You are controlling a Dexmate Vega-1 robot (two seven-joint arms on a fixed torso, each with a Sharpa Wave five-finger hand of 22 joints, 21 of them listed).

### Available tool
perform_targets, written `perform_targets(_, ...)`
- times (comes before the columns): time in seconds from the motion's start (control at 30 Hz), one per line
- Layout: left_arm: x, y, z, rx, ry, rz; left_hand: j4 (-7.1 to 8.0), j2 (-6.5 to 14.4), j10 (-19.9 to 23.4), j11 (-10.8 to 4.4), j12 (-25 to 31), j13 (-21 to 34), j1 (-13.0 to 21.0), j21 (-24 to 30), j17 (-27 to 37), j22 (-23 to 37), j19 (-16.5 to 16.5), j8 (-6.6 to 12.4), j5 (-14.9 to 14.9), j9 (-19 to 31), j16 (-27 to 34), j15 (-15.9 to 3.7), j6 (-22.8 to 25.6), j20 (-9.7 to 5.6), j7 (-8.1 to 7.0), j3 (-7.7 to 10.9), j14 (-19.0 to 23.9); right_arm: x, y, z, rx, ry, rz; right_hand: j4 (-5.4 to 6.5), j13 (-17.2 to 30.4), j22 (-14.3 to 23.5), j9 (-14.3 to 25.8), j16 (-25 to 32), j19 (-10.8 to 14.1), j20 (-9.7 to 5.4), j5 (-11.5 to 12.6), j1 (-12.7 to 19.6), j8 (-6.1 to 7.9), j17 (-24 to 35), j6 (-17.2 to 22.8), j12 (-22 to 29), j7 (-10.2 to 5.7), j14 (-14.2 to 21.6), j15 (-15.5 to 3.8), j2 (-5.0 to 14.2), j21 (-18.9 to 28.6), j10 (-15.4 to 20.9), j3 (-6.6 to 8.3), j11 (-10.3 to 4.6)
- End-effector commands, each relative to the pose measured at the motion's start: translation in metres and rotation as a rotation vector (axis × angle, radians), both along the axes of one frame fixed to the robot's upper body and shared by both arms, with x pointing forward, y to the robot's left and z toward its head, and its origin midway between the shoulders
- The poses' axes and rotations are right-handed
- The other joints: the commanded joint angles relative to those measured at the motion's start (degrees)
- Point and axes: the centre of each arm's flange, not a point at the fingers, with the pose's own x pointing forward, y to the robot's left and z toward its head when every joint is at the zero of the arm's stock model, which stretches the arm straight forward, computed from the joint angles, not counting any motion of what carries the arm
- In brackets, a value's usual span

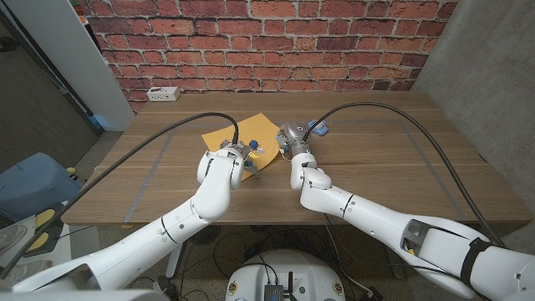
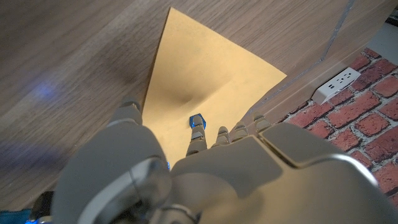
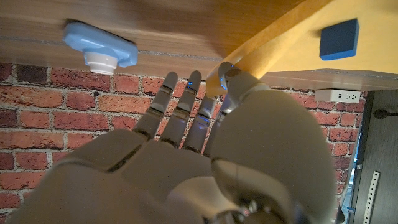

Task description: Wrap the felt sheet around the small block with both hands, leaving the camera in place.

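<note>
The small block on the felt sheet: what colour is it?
Blue. The small block shows best in the right wrist view, lying on the mustard-yellow felt sheet.

Even indoor light, soft shadows, near wrist-view hands blurred

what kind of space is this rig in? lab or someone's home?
Probably a lab or workshop corner, not a home: a red brick wall behind a bare wooden table, a white power strip at the table's far edge, and a grey concrete wall to the robot's right.
</note>
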Motion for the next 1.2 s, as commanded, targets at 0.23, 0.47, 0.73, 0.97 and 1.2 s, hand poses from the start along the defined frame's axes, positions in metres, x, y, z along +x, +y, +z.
perform_targets(0.23,0.006,-0.006,-0.024,0.062,0.067,0.116,-1.98,1.6,-5.3,0.7,0.1,0.2,3.2,0.1,0.2,0.3,-8.9,0.96,0.7,0.7,-0.1,0.57,-0.1,0.5,0.46,1.28,-13.5,-0.004,-0.003,-0.001,0.068,-0.013,0.032,-0.04,0.4,0.1,0.3,-0.2,1.0,-0.21,0.4,-0.8,0.49,0.7,9.0,0.8,9.36,0.8,-8.14,-0.27,0.0,0.8,1.44,0.44)
perform_targets(0.47,0.02,-0.005,-0.038,0.083,0.091,0.15,-2.85,2.8,-4.7,0.34,0.6,0.2,4.7,0.2,0.2,0.3,-8.6,1.87,0.6,1.1,0.0,0.54,1.3,0.51,0.7,2.14,-13.5,-0.008,-0.006,-0.002,0.079,-0.023,0.049,-0.07,0.5,0.1,0.3,-0.1,1.1,-0.06,0.3,-1.1,0.41,1.2,9.0,1.0,9.4,0.7,-8.07,-0.43,-0.1,0.7,1.92,0.24)
perform_targets(0.73,0.028,-0.003,-0.045,0.097,0.101,0.172,-4.02,4.0,-3.2,-0.28,1.3,0.2,6.6,0.6,0.2,0.3,-7.6,3.02,0.2,1.6,0.4,0.47,3.1,0.52,0.86,3.19,-12.4,-0.01,-0.006,0.0,0.083,-0.037,0.065,-0.16,0.6,0.2,0.2,0.0,1.3,-0.19,0.3,-1.3,0.33,1.6,9.0,1.3,9.3,0.8,-8.18,-0.63,-0.1,0.7,2.33,0.48)
perform_targets(0.97,0.035,0.002,-0.049,0.1,0.115,0.195,-5.37,7.5,-1.1,-0.8,2.2,0.2,10.1,1.0,0.1,0.3,-6.5,5.23,0.5,2.4,0.5,0.43,7.4,0.56,0.59,6.03,-10.9,-0.01,-0.007,0.001,0.094,-0.049,0.065,-0.22,0.7,0.2,0.2,0.3,1.5,-0.17,0.2,-1.3,0.27,2.2,8.9,1.5,9.29,0.9,-8.26,-0.68,-0.1,0.8,2.54,0.28)
perform_targets(1.2,0.044,0.011,-0.053,0.089,0.12,0.22,-5.69,9.1,4.3,-1.7,3.9,-0.1,15.1,1.7,0.0,0.4,-4.6,9.2,1.5,3.6,0.9,0.12,17.4,0.63,2.16,11.1,-6.4,-0.009,-0.01,0.004,0.104,-0.061,0.056,-0.27,0.8,0.2,0.3,0.5,1.7,-0.18,0.1,-1.3,0.22,2.7,8.8,1.7,9.29,0.9,-8.36,-0.74,0.0,0.8,2.75,0.25)
